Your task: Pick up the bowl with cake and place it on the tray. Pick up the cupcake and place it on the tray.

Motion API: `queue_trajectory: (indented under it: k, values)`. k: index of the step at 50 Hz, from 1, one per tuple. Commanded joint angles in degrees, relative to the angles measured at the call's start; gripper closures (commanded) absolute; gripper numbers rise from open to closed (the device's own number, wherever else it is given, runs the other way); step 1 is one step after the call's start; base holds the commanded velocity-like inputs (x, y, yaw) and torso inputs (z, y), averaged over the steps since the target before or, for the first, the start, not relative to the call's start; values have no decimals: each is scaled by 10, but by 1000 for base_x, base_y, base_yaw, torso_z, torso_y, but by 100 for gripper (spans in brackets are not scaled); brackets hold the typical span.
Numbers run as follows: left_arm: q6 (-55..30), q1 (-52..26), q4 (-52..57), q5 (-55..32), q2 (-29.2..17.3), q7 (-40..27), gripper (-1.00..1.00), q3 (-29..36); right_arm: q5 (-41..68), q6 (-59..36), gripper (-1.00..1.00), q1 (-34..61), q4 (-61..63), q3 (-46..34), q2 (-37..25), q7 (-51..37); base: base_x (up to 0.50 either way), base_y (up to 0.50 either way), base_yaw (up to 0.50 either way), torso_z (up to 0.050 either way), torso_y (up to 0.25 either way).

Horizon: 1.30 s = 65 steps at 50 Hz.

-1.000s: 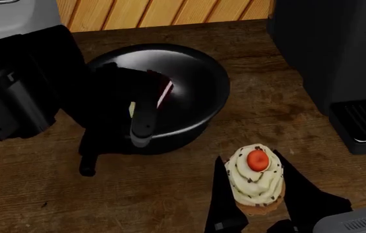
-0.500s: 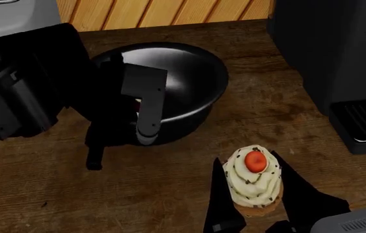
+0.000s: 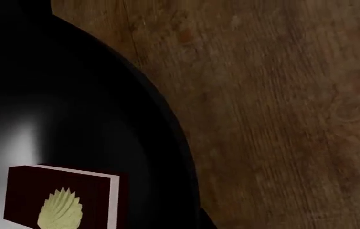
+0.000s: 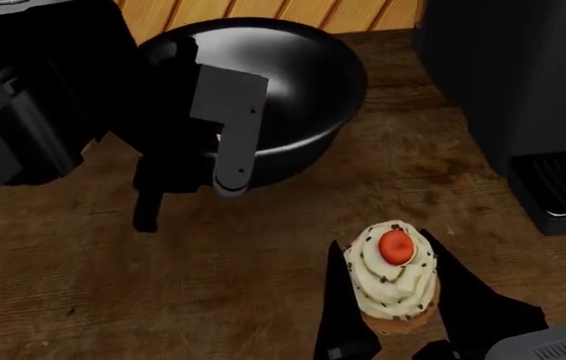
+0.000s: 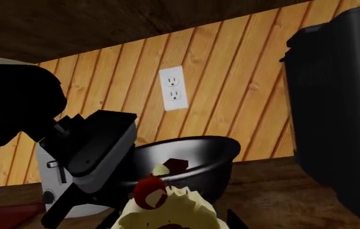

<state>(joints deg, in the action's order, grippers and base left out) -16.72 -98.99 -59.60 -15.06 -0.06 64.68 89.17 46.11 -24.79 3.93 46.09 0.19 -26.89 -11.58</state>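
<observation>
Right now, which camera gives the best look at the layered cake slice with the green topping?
The left wrist view: the dark red-brown cake slice fills the near corner, leaf topping clear. The right wrist view shows only a sliver above the glossy black bowl's rim; the head view hides it.

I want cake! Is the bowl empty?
No. The cake slice sits inside the black bowl; the left wrist view shows it there.

The glossy black bowl [image 4: 293,90] tilts above the wooden surface [image 4: 163,292], the layered cake [image 3: 62,198] inside. Nearer than the bowl, the cherry-topped cupcake [image 4: 393,274] stands upright between dark fingers [image 4: 338,315].
</observation>
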Motion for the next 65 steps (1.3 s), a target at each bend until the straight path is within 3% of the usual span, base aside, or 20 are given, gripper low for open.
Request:
queue_trajectory:
  k: [1,29,65]
  values:
    - [4,-28,10,0,1,-16,100,-7,-13,-4,100,-1,13,0,-5,2,-486,124,0,0,0]
    - [11,-39,7,-12,1,-30,100,-7,-23,-10,100,1,29,-14,-16,-9,-447,207,0,0,0]
    - [10,-45,0,-17,1,-36,100,-8,-5,-38,100,44,40,-33,-26,-31,46,498,0,0,1]
